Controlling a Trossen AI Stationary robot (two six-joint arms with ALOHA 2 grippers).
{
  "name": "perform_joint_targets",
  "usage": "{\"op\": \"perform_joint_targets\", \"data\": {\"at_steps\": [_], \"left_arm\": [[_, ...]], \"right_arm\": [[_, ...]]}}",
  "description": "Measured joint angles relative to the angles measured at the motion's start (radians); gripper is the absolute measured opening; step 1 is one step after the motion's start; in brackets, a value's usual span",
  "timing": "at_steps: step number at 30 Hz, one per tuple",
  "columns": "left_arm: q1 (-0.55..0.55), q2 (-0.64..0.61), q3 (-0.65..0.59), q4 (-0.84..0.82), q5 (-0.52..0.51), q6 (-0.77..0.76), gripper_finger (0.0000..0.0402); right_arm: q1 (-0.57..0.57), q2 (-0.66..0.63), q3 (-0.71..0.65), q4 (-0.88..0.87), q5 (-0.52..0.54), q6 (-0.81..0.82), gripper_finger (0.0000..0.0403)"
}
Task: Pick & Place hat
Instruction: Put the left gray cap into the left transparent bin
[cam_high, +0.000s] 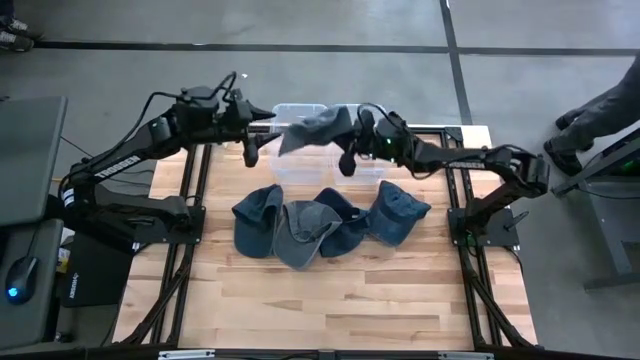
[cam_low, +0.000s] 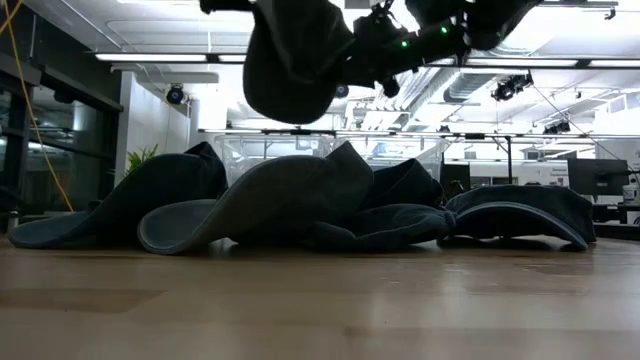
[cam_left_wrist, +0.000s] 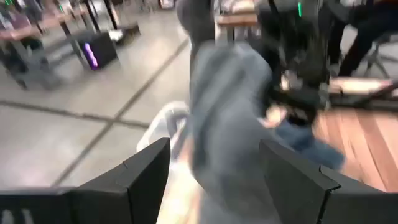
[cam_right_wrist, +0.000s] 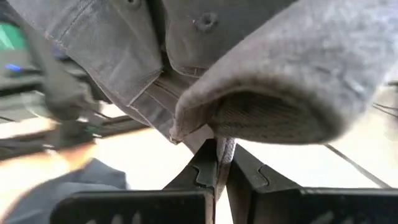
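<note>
Five denim caps counted. Four lying in a row across the middle of the light wooden table (cam_high: 330, 290), overlapping — dark blue cap (cam_high: 257, 218) nearest the left edge, grey-blue cap (cam_high: 300, 233), dark navy cap (cam_high: 343, 220), blue cap (cam_high: 400, 212) nearest the right edge. Fifth, a grey denim cap (cam_high: 318, 128), held in the air over the clear plastic bin (cam_high: 290, 168) at the table's far edge. Right gripper (cam_high: 352, 128) clenched on that cap's fabric, seen pinched between its fingers (cam_right_wrist: 205, 171) in the right wrist view. Left gripper (cam_high: 262, 122) just beside the cap's other side, fingers (cam_left_wrist: 146, 171) spread apart — released. No brands or readable writing visible.
</note>
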Motion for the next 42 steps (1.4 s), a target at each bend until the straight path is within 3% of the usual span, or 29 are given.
{"op": "perform_joint_targets", "data": {"at_steps": [6,15,22,30,37,42], "left_arm": [[0.000,0.000,-0.001,-0.072,-0.004,-0.003,0.0240],[0.000,-0.065,0.000,-0.116,-0.038,0.020,0.0240],[0.000,-0.128,-0.002,-0.212,-0.058,0.006,0.0240],[0.000,-0.216,-0.146,-0.148,-0.081,-0.054,0.0240],[0.000,-0.269,-0.278,-0.051,-0.084,-0.078,0.0240],[0.000,-0.282,-0.303,-0.030,-0.083,-0.083,0.0240]], "right_arm": [[-0.068,0.007,0.152,-0.192,0.031,0.022,0.0007],[-0.178,0.186,0.217,-0.201,-0.056,0.127,0.0007],[-0.194,0.318,0.332,-0.218,-0.098,0.146,0.0007],[-0.195,0.366,0.399,-0.362,-0.015,0.160,0.0007],[-0.195,0.366,0.399,-0.369,0.012,0.175,0.0007],[-0.187,0.366,0.399,-0.375,0.021,0.172,0.0007]]}}
